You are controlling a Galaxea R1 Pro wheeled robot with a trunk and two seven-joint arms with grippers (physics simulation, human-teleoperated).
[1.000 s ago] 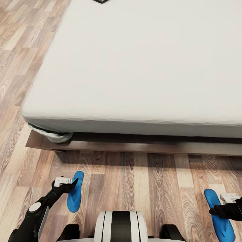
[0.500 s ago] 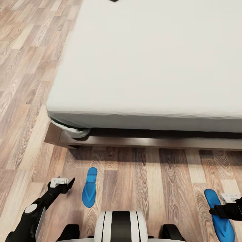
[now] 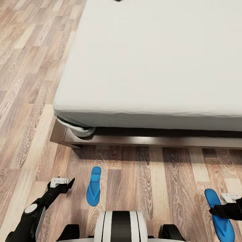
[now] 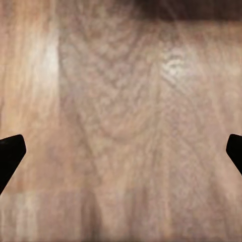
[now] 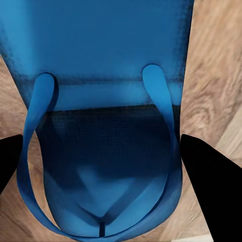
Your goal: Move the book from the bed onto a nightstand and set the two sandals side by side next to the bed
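Note:
The bed (image 3: 151,60) takes up the upper part of the head view, with a pale mattress on a dark wooden frame. A dark sliver of the book (image 3: 117,0) shows on the mattress at the picture's top edge. One blue sandal (image 3: 93,186) lies flat on the floor near the bed's corner. Left of it, and apart from it, my left gripper (image 3: 67,184) (image 4: 121,156) is open over bare planks. My right gripper (image 3: 216,210) (image 5: 101,166) is shut on the other sandal (image 3: 220,220) (image 5: 101,91), a finger on each side edge. The nightstand is out of view.
The wood-plank floor (image 3: 27,84) runs along the bed's left side and in front of it. The bed frame's dark corner (image 3: 62,136) juts out past the mattress. My white and black trunk (image 3: 120,227) is at the bottom middle.
The whole view shifted: the bed and the lying sandal sit further right in the picture. That sandal was at my left gripper and is now apart from it. The right gripper kept its sandal.

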